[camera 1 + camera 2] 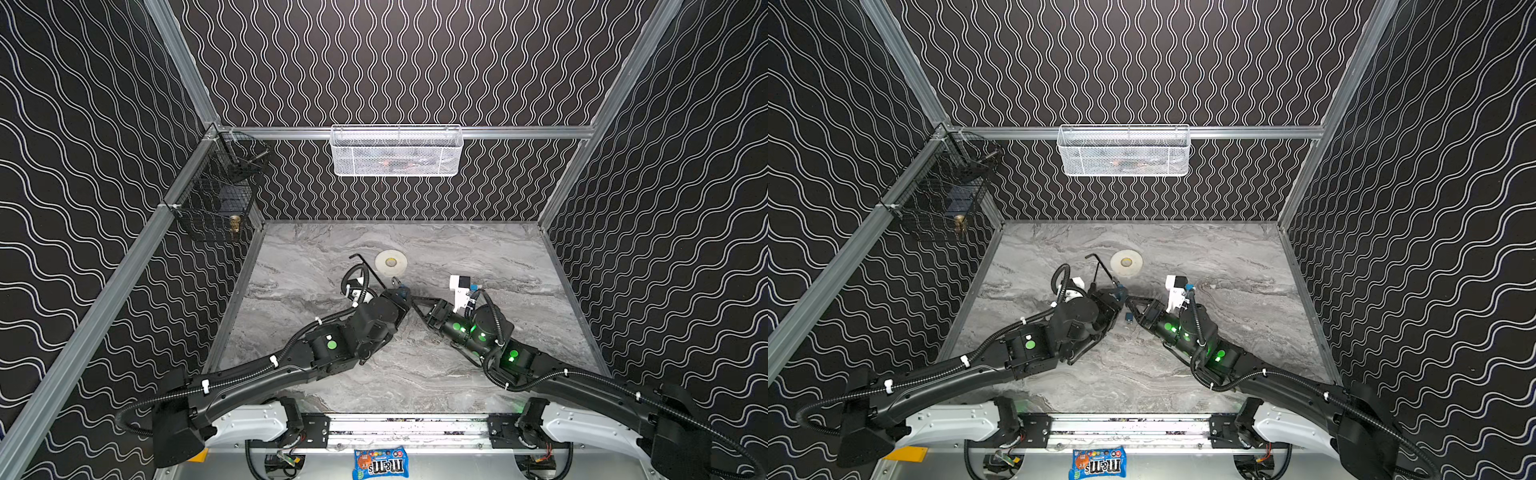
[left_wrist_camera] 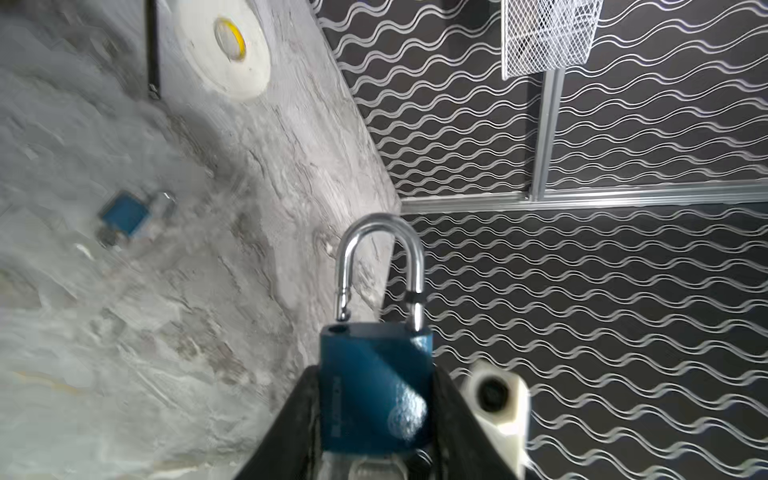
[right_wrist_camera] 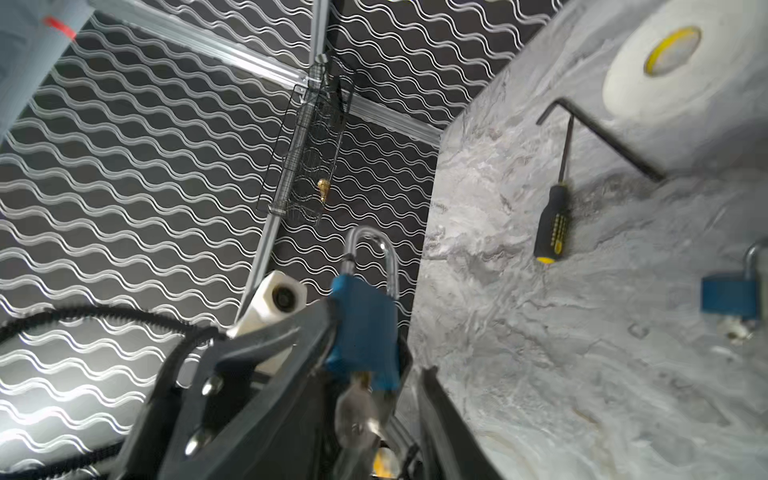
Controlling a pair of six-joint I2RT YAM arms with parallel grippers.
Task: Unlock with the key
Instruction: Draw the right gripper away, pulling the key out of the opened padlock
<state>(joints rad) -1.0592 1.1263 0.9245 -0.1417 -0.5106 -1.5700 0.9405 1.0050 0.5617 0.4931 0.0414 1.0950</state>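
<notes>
Your left gripper [image 2: 376, 380] is clamped on the flat sides of the blue padlock [image 2: 374, 357], holding it up off the marble table [image 1: 415, 374] near the middle. The padlock's long axis runs in line with the fingers. Its shackle [image 2: 380, 257] points away from the wrist toward the back of the cell, and its keyway end faces your right gripper [image 1: 1130, 302]. The body is glossy blue. The chrome shackle stands raised, with one leg clear of its hole. A silver key [image 3: 356, 409] sits in the bottom, and the right jaws stand parted either side of it, gripping nothing.
</notes>
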